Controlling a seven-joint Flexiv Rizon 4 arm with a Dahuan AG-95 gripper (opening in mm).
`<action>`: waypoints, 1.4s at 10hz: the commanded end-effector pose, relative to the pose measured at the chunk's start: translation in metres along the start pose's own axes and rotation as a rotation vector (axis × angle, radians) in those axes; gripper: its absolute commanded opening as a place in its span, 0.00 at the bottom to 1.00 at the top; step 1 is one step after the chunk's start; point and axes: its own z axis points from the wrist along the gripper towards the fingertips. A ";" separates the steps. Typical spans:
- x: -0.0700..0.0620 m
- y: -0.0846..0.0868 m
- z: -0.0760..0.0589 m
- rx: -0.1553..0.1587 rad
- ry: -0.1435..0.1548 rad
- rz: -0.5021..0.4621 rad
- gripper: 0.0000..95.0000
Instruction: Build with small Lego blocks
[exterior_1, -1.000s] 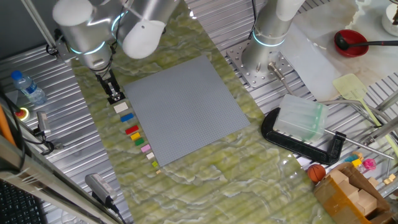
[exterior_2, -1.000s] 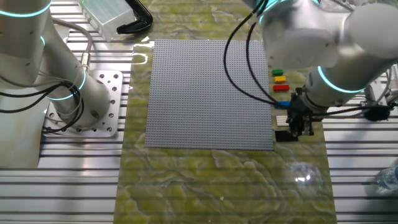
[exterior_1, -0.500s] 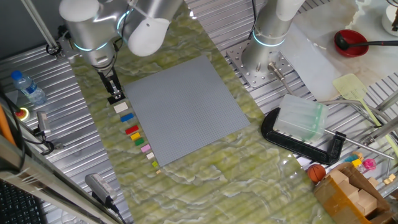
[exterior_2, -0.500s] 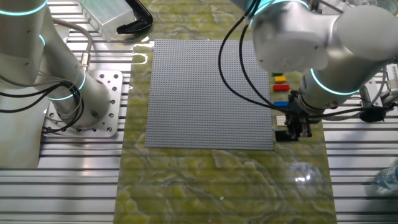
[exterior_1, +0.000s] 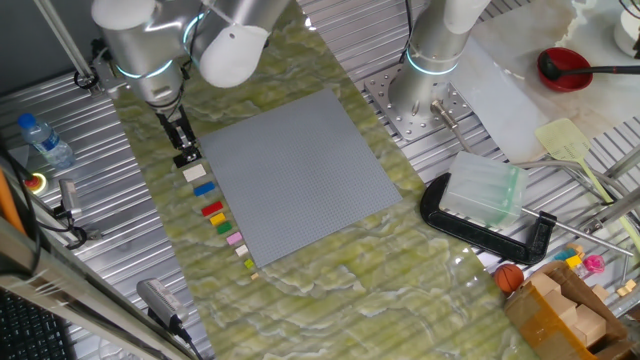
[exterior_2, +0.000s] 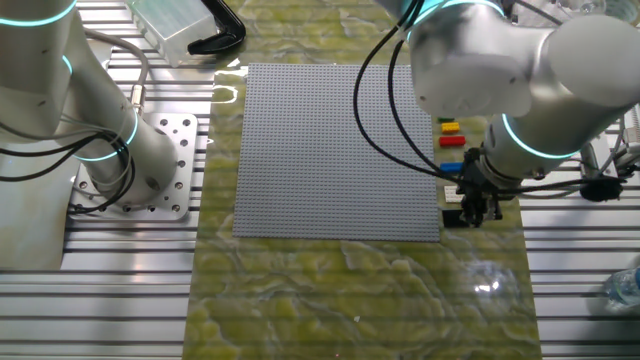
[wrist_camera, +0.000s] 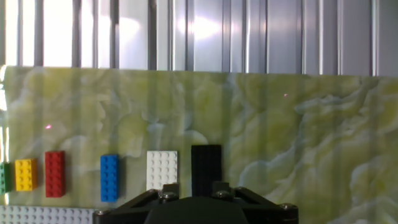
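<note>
- Green-and-cream marbled matting (exterior_1: 330, 270) covers the ribbed metal table (exterior_1: 90, 180), and a large grey studded baseplate (exterior_1: 295, 170) lies flat on it.
- Along one edge of the baseplate the small Lego blocks sit in a row on the mat, apart from one another.
- In the hand view the row reads: black block (wrist_camera: 206, 168), white block (wrist_camera: 161, 170), blue block (wrist_camera: 109, 177), red block (wrist_camera: 55, 173), yellow block (wrist_camera: 25, 174), with a green one cut off at the frame's edge.
- The gripper (exterior_1: 186, 157) stands at the black end of the row, directly over the black block, with the white block (exterior_1: 194, 173) just beside it.
- In the hand view the black block runs up to the gripper body at the bottom of the frame; the two fingertips show there, apart.
- The jaws are partly spread, not closed on the block.
- Pink and tan blocks (exterior_1: 238, 243) end the row, well away from the gripper.
</note>
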 end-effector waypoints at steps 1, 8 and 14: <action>0.003 0.001 -0.001 0.013 0.003 0.012 0.40; -0.003 -0.009 0.028 0.014 -0.042 -0.005 0.40; -0.004 -0.011 0.034 0.020 -0.039 0.017 0.40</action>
